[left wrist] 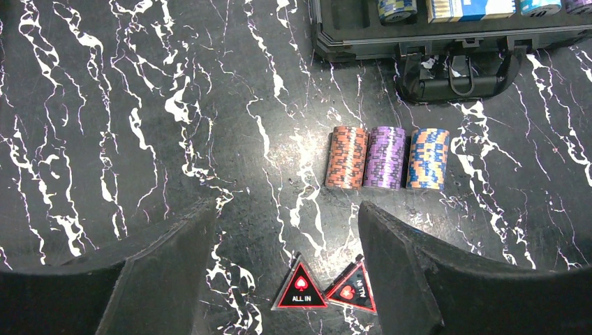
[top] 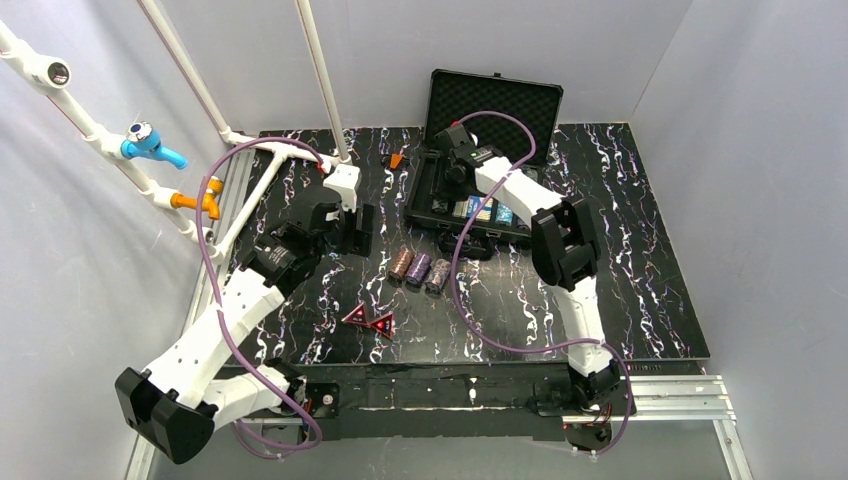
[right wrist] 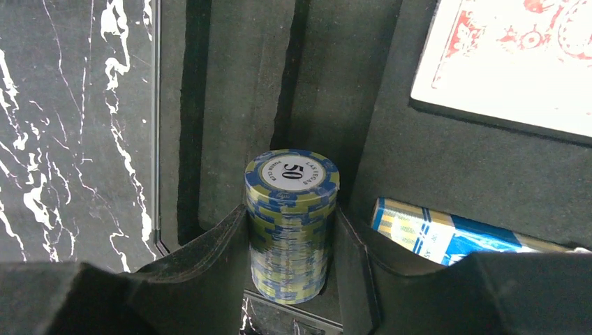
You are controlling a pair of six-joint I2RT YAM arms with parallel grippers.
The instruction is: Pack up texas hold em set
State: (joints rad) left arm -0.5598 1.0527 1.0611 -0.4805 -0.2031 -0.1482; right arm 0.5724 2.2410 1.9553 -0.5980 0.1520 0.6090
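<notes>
Evidently, the right gripper (right wrist: 290, 244) was clamped on the blue-and-yellow chip stack (right wrist: 292, 202). One finger pressed against each side of the column, a grip judged to keep the chips from fanning apart during placement in a foam channel at the left end of the black case (top: 428, 212). Whether the stack already rested on the foam could not be determined. Its end chip faced the wrist camera and read "50", with ring lettering that appeared to say "LAS VEGAS". Inside the case, just right of that channel, lay the blue card deck (right wrist: 433, 234), and farther back the red card deck (right wrist: 509, 56) sat in its own recess; no wording on either could be read. The foam-lined lid (top: 492, 100) stood open behind the case, giving access from above. The left gripper (left wrist: 286, 209) hung to the left of the case with its jaws wide apart and nothing between them, judged to be standing by. Just in front of the case handle (left wrist: 454, 77), three stacks lay on their sides in a touching row: the orange stack (left wrist: 347, 158), the purple stack (left wrist: 385, 158) and the blue-and-orange stack (left wrist: 427, 159). Farther from the case lay two red triangles (left wrist: 301, 288); the one in full view read "ALL IN", and the other, partly hidden by a finger, appeared to bear the same.
</notes>
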